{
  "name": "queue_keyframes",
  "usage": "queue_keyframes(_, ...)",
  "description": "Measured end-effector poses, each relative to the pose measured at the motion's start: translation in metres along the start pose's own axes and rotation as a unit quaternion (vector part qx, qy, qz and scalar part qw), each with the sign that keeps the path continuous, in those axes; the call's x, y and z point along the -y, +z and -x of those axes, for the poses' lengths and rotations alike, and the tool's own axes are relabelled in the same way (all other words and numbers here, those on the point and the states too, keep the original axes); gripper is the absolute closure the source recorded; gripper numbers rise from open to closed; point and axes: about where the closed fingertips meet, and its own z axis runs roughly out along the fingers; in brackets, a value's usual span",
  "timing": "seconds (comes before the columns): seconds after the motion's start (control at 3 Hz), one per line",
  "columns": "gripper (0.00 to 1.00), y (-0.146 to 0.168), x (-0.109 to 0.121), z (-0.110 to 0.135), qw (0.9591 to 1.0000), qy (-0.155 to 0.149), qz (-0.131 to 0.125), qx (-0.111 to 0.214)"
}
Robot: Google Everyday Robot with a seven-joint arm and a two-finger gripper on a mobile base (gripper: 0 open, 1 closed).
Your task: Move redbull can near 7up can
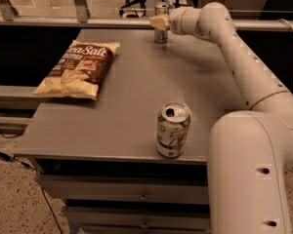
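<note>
At the bottom of the frame, the drawers (136,195) sat under the front edge of the grey table (132,87); the thick white base segment of the arm (249,179) filled the lower right corner. Just above the drawers, in the lower centre, the 7up can (173,130) stood upright near the table's front edge, its silver top opened and its white side marked with green. Further back, at the left of the frame, a brown and cream chip bag (78,68) lay flat on the table, well apart from both cans. The arm stretched from the lower right up to the upper centre, over the right part of the table. There, at the table's far edge, the redbull can (160,34) stood upright, well apart from the 7up can. The gripper (159,22) was at that can's upper part, its pale tip overlapping the can's top from the right; I could not tell whether it was clamped on the can or loose around it.
</note>
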Motion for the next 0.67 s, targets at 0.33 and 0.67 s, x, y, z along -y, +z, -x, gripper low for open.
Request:
queue_keyframes(0.33, 0.92, -0.0123, 0.0019, 0.0059, 1.0, 0.009, -0.001, 0.004)
queue_keyframes(0.67, 1.0, -0.0212, 0.0023, 0.0101, 0.9999, 0.014, -0.001, 0.007)
